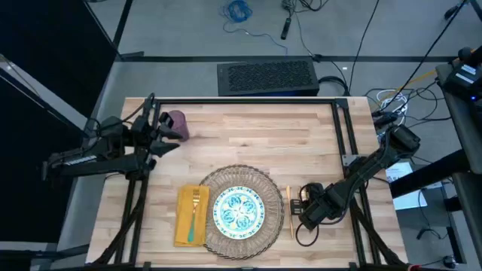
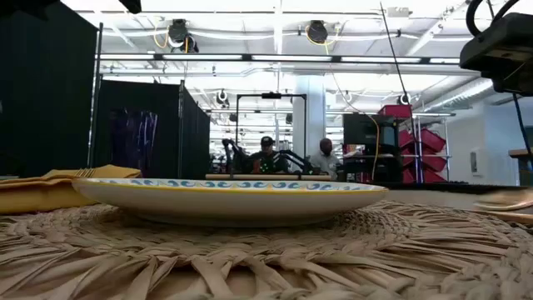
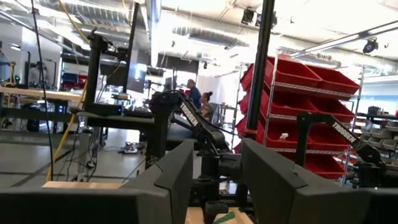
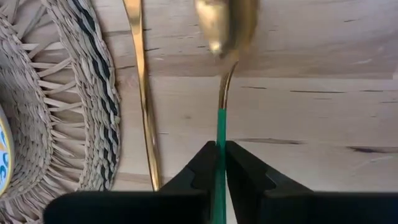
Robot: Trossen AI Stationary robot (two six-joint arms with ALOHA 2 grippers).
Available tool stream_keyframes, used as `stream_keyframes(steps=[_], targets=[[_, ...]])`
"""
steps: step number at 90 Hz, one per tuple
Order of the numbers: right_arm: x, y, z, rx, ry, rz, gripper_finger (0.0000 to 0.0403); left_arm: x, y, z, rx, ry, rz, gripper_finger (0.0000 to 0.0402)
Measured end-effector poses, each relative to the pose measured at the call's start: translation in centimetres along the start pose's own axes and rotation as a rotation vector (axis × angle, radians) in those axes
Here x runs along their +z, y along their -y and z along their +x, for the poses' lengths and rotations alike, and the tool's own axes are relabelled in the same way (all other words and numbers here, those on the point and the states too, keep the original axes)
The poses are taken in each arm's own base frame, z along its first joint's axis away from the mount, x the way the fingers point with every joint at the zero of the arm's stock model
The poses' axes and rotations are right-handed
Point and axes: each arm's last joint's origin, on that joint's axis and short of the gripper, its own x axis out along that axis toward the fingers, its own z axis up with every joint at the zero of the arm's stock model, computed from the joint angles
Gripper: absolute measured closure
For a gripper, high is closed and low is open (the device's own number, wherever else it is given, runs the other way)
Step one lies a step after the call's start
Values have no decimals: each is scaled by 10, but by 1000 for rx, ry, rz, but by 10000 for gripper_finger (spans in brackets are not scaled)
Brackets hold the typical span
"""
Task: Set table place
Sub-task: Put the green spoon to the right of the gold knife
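At the lower right of the high view, the right gripper (image 1: 304, 200) sits low over the table (image 1: 248, 139), just right of the round woven mat (image 1: 265, 183). Its wrist view shows the two dark fingers (image 4: 202, 167) pressed together on the teal handle of a gold spoon (image 4: 225, 37), whose bowl points away from the camera over the bare planks. Beside the spoon in that view lies a second slim gold utensil (image 4: 142, 81), running along the mat's edge; what kind it is cannot be told.

The white plate (image 1: 238, 211) with a teal pattern rests in the middle of the mat, lower centre of the high view. Touching the mat's left edge lies the yellow napkin (image 1: 183, 218), with a teal-handled fork (image 1: 194, 211) on top of it.

At the upper left of the table the left gripper (image 1: 167, 129) is held up above the table. Its wrist view shows the two fingers (image 3: 176, 174) with an empty gap between them.

In the low view, people sit in the room far behind the plate
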Motion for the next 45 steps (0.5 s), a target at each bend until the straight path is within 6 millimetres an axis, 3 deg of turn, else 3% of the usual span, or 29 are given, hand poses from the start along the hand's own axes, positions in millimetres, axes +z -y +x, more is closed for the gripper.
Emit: stream_keyframes(steps=[23, 45], targets=[[0, 0, 0, -1, 1, -3, 340, 0, 0, 0, -3, -1, 0, 281], [2, 3, 0, -26, 26, -28, 336, 0, 0, 0, -4, -1, 0, 281]])
